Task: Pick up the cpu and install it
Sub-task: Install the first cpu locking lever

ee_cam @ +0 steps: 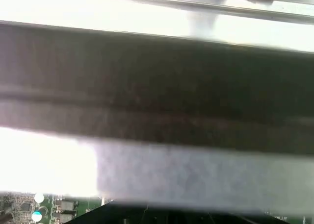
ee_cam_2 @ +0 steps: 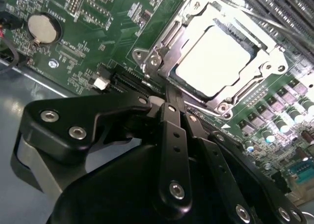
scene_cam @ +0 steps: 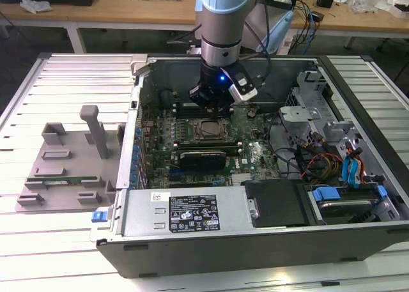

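cpu [ee_cam_2: 212, 61] in socket frame [ee_cam_2: 255, 62], gripper [ee_cam_2: 177, 106] just beside

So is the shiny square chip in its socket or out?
In. The cpu lies flat inside the metal socket frame on the green board.

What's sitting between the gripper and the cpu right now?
In the second wrist view, the metal socket frame's near edge lies between the gripper and the cpu, which sits inside that frame; nothing else lies between.
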